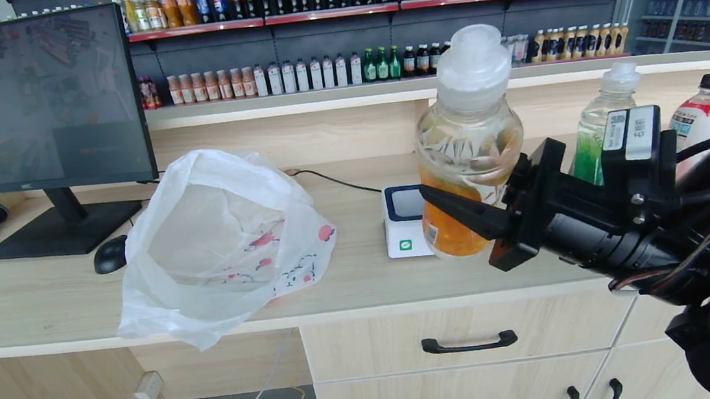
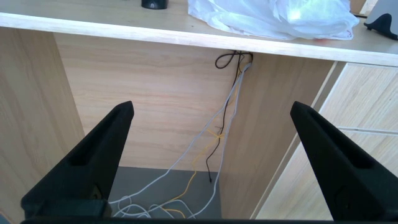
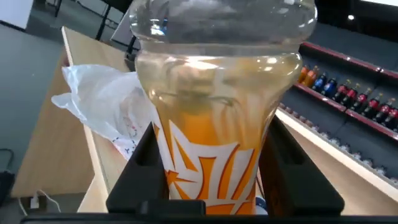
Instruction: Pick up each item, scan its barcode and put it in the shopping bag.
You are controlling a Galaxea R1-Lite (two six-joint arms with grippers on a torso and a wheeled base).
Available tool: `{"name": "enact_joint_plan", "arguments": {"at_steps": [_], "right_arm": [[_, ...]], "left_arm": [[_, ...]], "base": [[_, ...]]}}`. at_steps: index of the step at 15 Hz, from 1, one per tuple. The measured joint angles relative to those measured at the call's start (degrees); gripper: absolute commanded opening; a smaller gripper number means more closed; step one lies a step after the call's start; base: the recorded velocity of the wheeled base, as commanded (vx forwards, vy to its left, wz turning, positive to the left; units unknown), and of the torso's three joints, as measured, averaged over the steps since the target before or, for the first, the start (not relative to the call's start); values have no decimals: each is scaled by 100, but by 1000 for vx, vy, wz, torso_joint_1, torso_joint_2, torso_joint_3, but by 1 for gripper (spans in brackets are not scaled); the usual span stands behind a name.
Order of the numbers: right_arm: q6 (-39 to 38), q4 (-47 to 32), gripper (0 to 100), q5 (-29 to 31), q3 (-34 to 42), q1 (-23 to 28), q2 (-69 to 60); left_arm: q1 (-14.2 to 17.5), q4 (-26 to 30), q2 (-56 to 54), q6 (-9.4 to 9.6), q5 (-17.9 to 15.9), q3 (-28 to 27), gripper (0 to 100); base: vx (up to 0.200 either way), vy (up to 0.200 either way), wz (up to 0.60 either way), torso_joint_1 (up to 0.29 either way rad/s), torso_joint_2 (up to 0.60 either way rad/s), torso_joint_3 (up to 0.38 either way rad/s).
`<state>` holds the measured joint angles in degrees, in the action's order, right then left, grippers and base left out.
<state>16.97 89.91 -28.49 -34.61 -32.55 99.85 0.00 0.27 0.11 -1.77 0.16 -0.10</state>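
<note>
While the right gripper (image 1: 463, 205) is clamped around the lower body of a clear plastic bottle of orange drink with a white cap (image 1: 469, 143), holding it upright just right of centre in the head view, a small white square barcode scanner (image 1: 404, 221) sits on the counter immediately to the bottle's left. The step in hand looks like scanning: the bottle's printed code should be turned to face the scanner's window and held steady, grip firm so the rounded body cannot slip, before it goes to the crumpled translucent white shopping bag (image 1: 222, 238) lying open at centre left. The left gripper (image 2: 211, 155) is spread wide and empty, low before the cabinet front. The pale wooden counter (image 1: 363, 283) also carries a dark monitor (image 1: 36, 100), a black mouse (image 1: 111, 254), and a green-labelled bottle (image 1: 602, 123) and white-labelled bottle (image 1: 705, 113) at right; shelves of bottled drinks (image 1: 375, 2) line the back wall
</note>
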Motion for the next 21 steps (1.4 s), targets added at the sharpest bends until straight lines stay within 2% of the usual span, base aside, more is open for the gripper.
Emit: {"name": "enact_joint_plan", "arguments": {"at_steps": [2,4,5,7,11,16,21], "right_arm": [[-597,0,0,778,77,-177,-165],[-1035,4,0,2157,127,-323,-234],[-1273,-5,0,2636,171,-416,-245],[-1538,0,0,3226,221,-516,-280],[-1699,-21,0,3388,451,-532,-372],[-1786,28,0,3373,586,-416,-514],[-1786,20,0,3395,553,-386,-602]], "left_arm": [[0,0,0,2,-2,0,100],[0,0,0,0,0,0,100],[0,0,0,0,-2,0,100],[0,0,0,2,0,0,100],[0,2,0,2,-2,0,100],[0,-2,0,2,0,0,100],[5,-5,0,2,-2,0,100]], "base": [[0,0,0,0,0,0],[0,0,0,0,0,0],[0,0,0,0,0,0],[0,0,0,0,0,0],[-200,0,0,10,-1,-1],[0,0,0,0,0,0],[0,200,0,7,6,0]]}}
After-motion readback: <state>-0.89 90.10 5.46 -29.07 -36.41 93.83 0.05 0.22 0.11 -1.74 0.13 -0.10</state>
